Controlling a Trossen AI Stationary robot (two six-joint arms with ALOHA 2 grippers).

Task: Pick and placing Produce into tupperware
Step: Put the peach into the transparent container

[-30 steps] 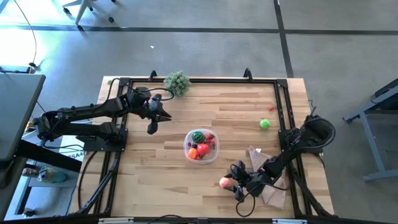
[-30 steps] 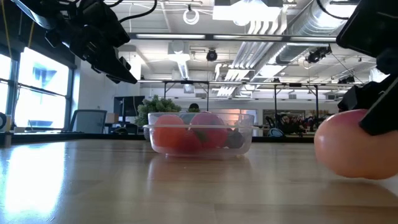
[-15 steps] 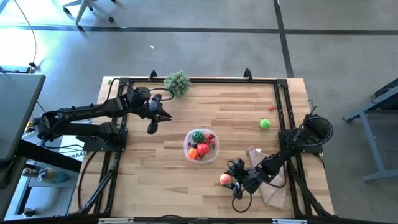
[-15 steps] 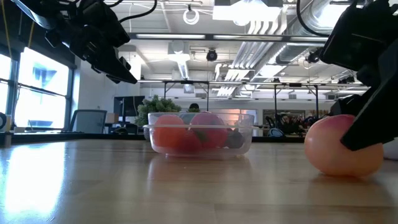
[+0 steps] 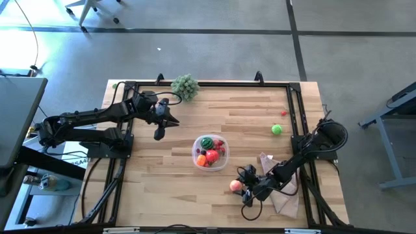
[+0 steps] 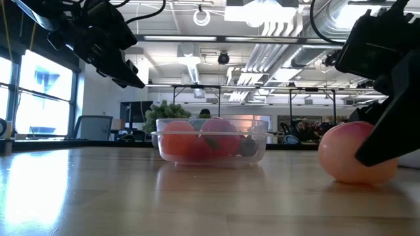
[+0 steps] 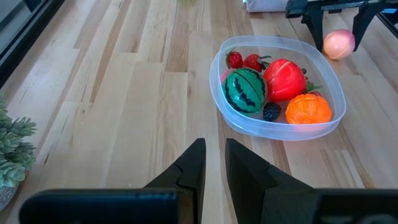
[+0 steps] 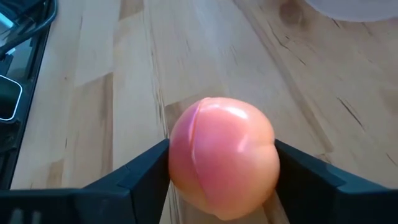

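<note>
The right gripper (image 8: 221,171) has its jaws spread around a pink peach (image 8: 222,155), one finger at each flank, the fruit on the table between them. It looks light, smooth and rounded, likely to squirt out; a grip across its widest middle seems safest. The tupperware (image 5: 224,162) lies well beyond the jaws. The left gripper (image 7: 214,163) hovers clenched, empty.
</note>
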